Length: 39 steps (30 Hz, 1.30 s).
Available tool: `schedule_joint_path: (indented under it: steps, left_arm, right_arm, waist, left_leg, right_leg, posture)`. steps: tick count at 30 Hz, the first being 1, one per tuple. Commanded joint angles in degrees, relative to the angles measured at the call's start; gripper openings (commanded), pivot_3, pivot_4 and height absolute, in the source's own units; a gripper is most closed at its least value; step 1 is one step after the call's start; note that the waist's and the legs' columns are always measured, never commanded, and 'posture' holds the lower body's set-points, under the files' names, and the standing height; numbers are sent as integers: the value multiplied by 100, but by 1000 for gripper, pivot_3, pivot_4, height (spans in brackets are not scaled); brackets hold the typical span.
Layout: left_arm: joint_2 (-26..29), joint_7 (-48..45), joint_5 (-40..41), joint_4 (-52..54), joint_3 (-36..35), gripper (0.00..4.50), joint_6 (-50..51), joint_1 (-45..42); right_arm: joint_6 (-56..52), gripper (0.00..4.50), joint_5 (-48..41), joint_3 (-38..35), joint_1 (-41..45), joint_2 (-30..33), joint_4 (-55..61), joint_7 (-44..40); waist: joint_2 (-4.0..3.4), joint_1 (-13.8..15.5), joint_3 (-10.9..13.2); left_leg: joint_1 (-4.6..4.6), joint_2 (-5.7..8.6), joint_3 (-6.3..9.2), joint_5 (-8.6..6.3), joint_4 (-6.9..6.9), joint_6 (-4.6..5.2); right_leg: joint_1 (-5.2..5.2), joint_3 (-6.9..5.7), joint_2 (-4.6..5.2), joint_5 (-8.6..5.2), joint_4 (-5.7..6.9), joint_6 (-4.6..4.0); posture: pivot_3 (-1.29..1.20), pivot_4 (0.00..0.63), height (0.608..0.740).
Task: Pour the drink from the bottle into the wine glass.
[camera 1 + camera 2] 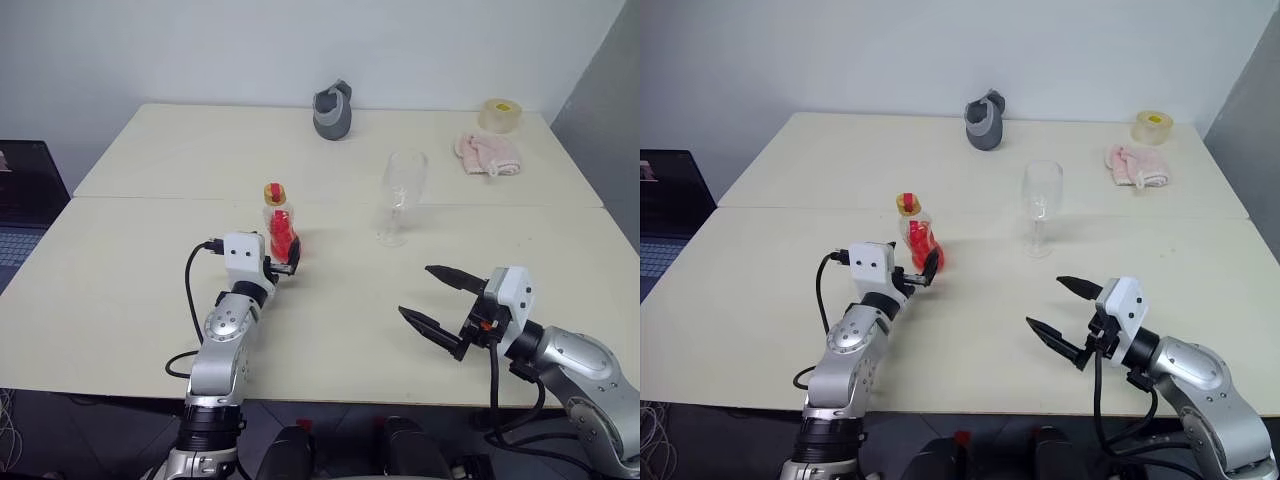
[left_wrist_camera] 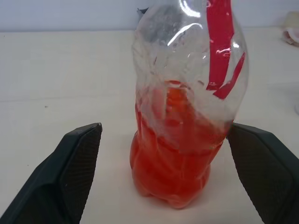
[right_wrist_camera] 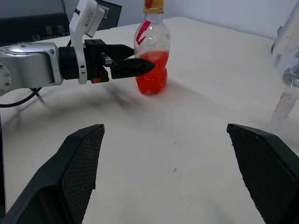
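Right gripper: nearest item, right of bottle, jaws spread wide, empty, above table.
Left gripper: level, fingers parted either side of bottle, not closed on it.
Bottle: upright on table, yellow cap on, drink filling lower part.
Wine glass: upright, right of bottle, slightly beyond, empty.
Grey cup: far behind bottle.
Pink cloth, tape roll: far right of bottle.

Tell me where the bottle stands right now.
The bottle stands upright on the table, left of the wine glass, between the open fingers of the left gripper.
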<state>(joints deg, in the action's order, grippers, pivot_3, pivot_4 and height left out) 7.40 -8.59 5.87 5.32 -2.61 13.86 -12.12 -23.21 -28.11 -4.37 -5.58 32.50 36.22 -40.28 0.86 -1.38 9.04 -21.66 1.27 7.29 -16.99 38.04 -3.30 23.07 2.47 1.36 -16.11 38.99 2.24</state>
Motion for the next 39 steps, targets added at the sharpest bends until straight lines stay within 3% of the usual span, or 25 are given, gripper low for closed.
schedule_joint_path:
  steps: [1,13,22,25,33,39]
  left_arm:
    - [51,-72,-43,-189,10,4491,-302,-247]
    - [21,-129,7,-1916,-235,4491,-1698,-1059]
    - [-20,-288,96,-2590,-299,4491,-2343,-1579]
    - [-8,-364,147,-2639,-292,3931,-2447,-1606]
    - [-73,-339,107,-2342,-209,1584,-2359,-1382]
    - [-92,-352,83,-2133,-144,1474,-2209,-1324]
  right_arm:
    - [67,4500,-25,-64,30,6,253,102]
    - [-74,4500,-136,8,169,24,301,229]
    - [-167,4500,-141,9,218,36,305,259]
    - [-183,4500,-150,4,242,27,296,273]
    - [-156,4500,-129,25,269,6,252,288]
    - [-283,4500,-185,27,432,-48,228,413]
  waist:
    - [0,2,0]
    - [0,0,0]
    - [1,0,0]
    - [1,-2,0]
    - [1,-9,0]
    - [1,-11,0]
  left_leg:
    - [0,0,0,0,0,0]
    - [0,1,0,1,1,-1]
    - [-1,2,1,1,3,-1]
    - [-1,2,0,1,3,-2]
    - [-1,2,2,2,3,-3]
    - [-1,2,2,2,3,-2]
  right_leg:
    - [0,0,0,0,0,0]
    - [0,-1,0,0,1,0]
    - [1,-2,0,0,2,0]
    - [1,-2,0,0,2,0]
    - [2,-2,0,0,2,0]
    - [2,-2,0,0,2,0]
  posture:
    - [0,150,740]
    - [0,150,740]
    - [0,150,740]
    - [0,150,740]
    - [0,150,740]
    - [0,150,740]
